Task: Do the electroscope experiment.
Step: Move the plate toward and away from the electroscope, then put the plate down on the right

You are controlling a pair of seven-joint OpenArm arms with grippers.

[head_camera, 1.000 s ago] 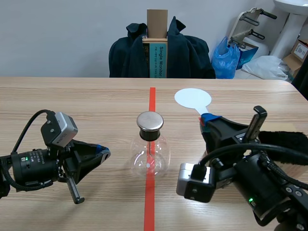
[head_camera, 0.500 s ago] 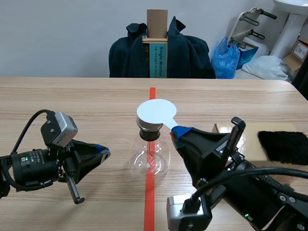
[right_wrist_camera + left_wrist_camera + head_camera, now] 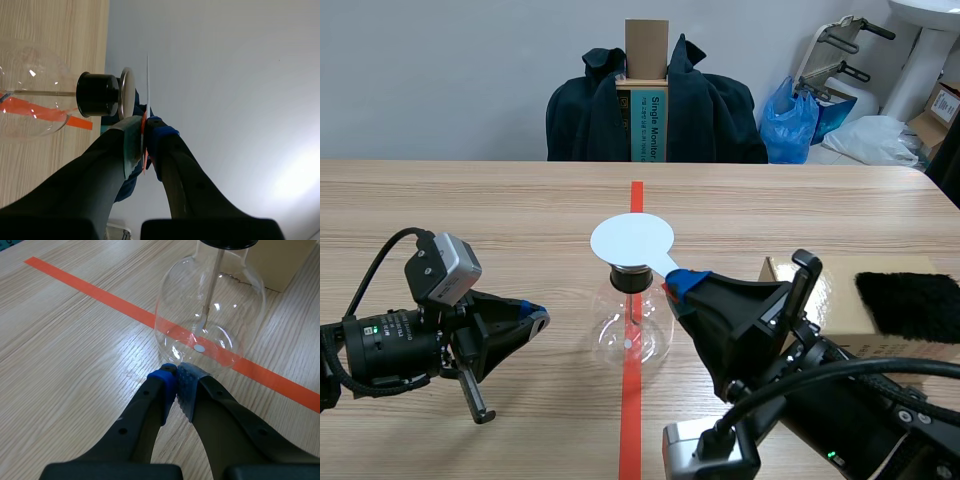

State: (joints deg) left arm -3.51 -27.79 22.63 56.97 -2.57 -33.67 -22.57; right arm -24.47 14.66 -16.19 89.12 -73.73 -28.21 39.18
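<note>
Scene view: we see black fur (image 3: 910, 303) on a box (image 3: 840, 300) right of the flask (image 3: 632, 325); a white disc (image 3: 632, 240) hovers over it. Left wrist: left gripper (image 3: 176, 382) closed, empty, just before the flask, a rod (image 3: 212, 285) inside. Right wrist: right gripper (image 3: 143, 135) pinches the disc beside the cap (image 3: 126, 92).

Pale wall (image 3: 450, 70), wooden table (image 3: 470, 200)

Black arms (image 3: 380, 345), black cables (image 3: 375, 262), silver camera boxes (image 3: 442, 268), blue-tipped left claw (image 3: 176, 385)
</note>
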